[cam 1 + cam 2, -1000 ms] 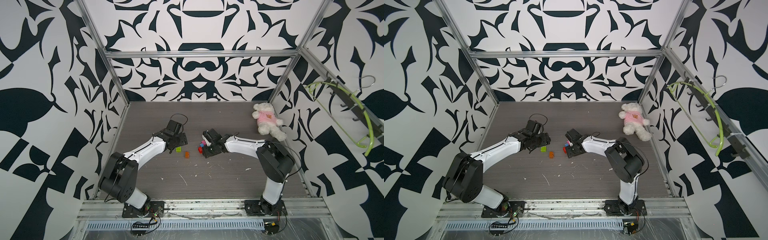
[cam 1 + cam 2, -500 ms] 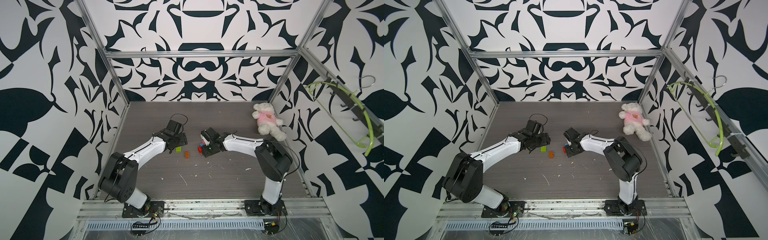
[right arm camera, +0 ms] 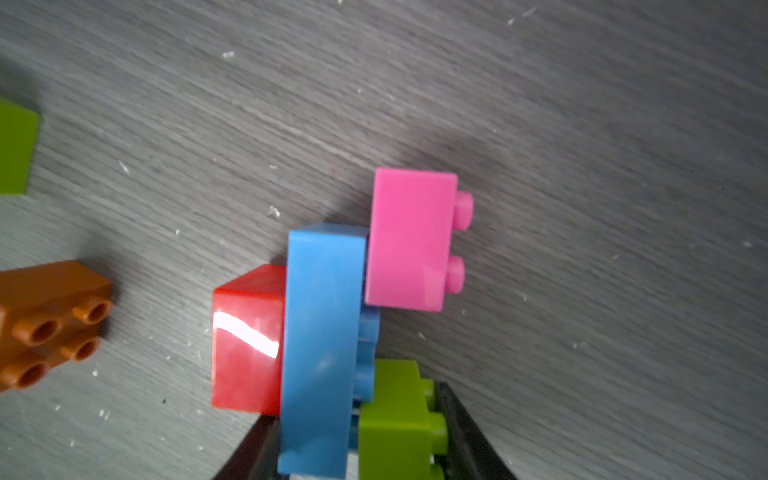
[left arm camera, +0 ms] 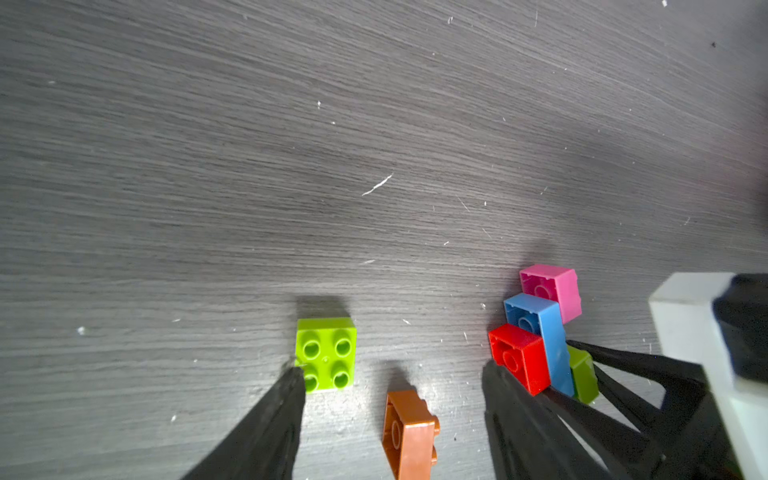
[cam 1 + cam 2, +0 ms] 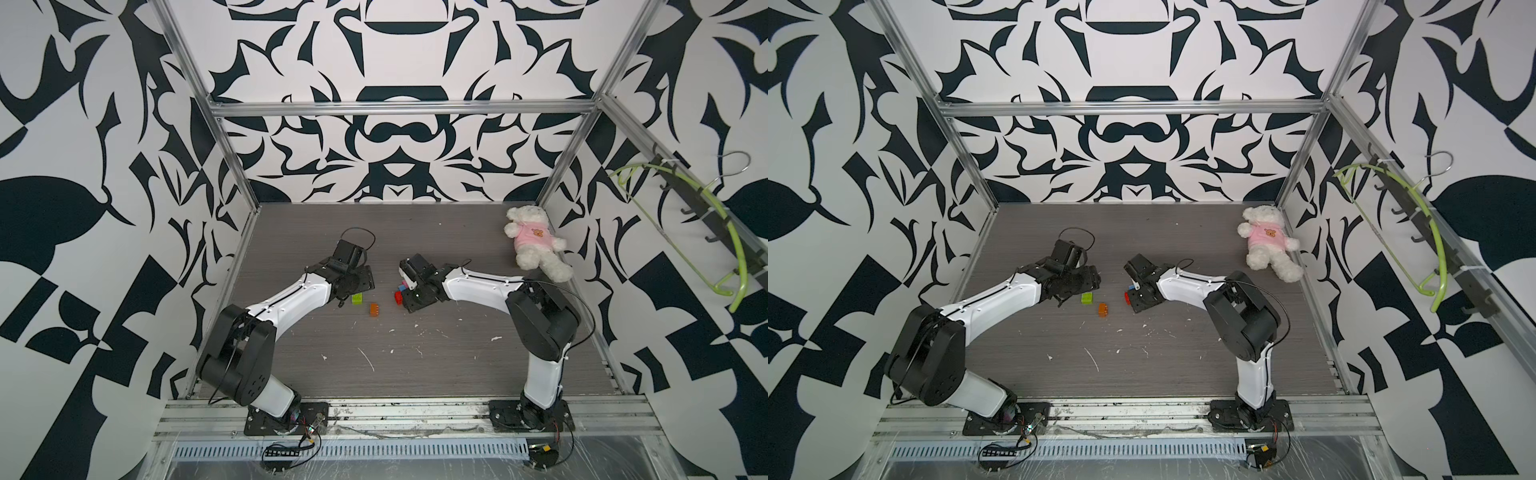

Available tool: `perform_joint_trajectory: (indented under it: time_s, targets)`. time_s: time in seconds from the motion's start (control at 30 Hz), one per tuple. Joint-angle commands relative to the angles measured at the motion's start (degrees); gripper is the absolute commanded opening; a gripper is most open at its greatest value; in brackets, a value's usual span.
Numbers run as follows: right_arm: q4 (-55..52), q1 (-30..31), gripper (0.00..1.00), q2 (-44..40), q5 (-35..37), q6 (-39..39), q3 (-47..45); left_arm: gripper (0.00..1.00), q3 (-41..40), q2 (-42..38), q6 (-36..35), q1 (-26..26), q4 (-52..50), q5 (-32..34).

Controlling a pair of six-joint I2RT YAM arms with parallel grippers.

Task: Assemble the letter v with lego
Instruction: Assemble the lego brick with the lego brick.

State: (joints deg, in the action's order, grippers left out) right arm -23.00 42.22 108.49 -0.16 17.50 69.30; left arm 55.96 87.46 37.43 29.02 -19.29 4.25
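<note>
In both top views the cluster (image 5: 401,291) lies on its side on the grey counter (image 5: 436,374), just below the frame's centre. Its blue brick (image 3: 320,353) sets the long axis, which runs up the frame toward the back wall. The studs point right, toward the right arm, and the hollow undersides face left.

The pink brick (image 3: 409,241) and a lime green brick (image 3: 395,419) sit on the blue brick's stud side, and the red brick (image 3: 247,340) sits on its underside.

The right gripper (image 3: 353,403) closely flanks the blue and green end. I cannot tell whether it clamps them.

The left gripper (image 4: 392,372) gapes wide, empty. One fingertip is at the corner of the loose lime green brick (image 4: 326,353), which stands studs up. The orange brick (image 4: 409,432) lies on its side between the fingers.
</note>
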Motion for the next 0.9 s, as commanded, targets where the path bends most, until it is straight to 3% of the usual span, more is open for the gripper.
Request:
perform_joint_trajectory:
  time_s: [0.0, 0.13, 0.33, 0.4, 0.53, 0.6, 0.67, 0.7, 0.73, 0.8, 0.87]
  targets:
    - [-2.5, 0.7, 0.45, 0.6, 1.8, -0.8, 1.6, 0.72, -0.7, -1.4, -0.9, 0.0, -1.3, 0.7]
    - [-5.1, 2.1, 0.43, 0.8, 6.6, -1.1, 3.0, 0.72, -0.8, -1.2, -1.0, -0.1, -1.2, 0.6]
    - [-4.9, 2.5, 0.39, 1.1, 6.5, -1.4, 2.9, 0.72, -1.0, -0.9, -1.0, -0.1, -0.6, 0.2]
    - [-4.5, 2.6, 0.31, 1.0, 6.2, -1.4, 2.8, 0.72, -1.0, -0.8, -1.0, -0.2, -0.6, 0.1]
    - [-5.7, 2.7, 0.44, 1.3, 7.0, -0.9, 3.3, 0.72, -1.1, -0.8, -1.0, -0.3, -0.6, 0.0]
    - [-6.0, 2.8, 0.45, 1.4, 7.4, -0.5, 3.5, 0.72, -1.2, -0.7, -1.0, -0.4, -0.5, 0.0]
    - [-5.8, 2.7, 0.37, 1.3, 7.5, 0.0, 3.4, 0.72, -1.1, -0.6, -1.0, -0.4, -0.4, 0.0]
    - [-5.8, 2.7, 0.26, 1.4, 7.1, 0.2, 3.5, 0.72, -1.1, -0.6, -1.0, -0.4, -0.4, 0.0]
    - [-6.1, 2.7, 0.01, 1.5, 7.7, 0.9, 3.6, 0.72, -1.1, -0.5, -1.0, -0.4, -0.4, -0.1]
    - [-6.4, 2.8, 0.00, 1.6, 8.2, 1.2, 3.9, 0.72, -1.0, -0.4, -1.0, -0.5, -0.4, -0.1]
    - [-5.4, 2.9, 0.08, 1.5, 7.0, 1.6, 3.7, 0.72, -1.0, -0.4, -1.0, -0.5, -0.5, -0.1]
